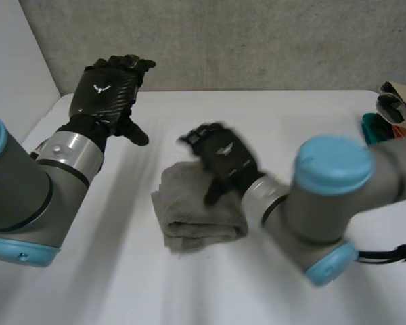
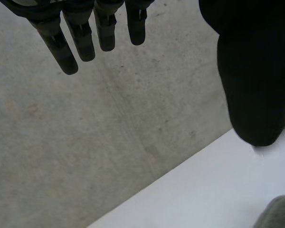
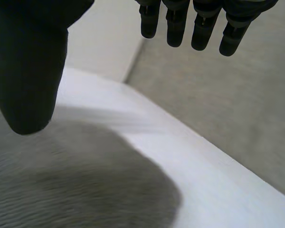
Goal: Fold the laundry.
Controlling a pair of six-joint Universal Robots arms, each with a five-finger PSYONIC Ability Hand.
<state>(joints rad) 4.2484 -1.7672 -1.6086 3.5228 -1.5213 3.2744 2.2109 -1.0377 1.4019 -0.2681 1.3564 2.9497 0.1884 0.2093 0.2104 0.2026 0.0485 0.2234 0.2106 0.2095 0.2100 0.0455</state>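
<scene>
Folded grey terry towel [image 1: 196, 217] lies in the middle of your white counter [image 1: 291, 122], gathered into a compact bundle. Your right hand [image 1: 223, 159] is over the towel's far right part, its fingers [image 3: 175, 28] straight and set wide from the thumb, gripping nothing; you cannot tell whether the palm touches the cloth. Your left hand [image 1: 111, 88] is raised near the counter's far left corner, well apart from the towel, its fingers [image 2: 80, 42] wide and empty.
</scene>
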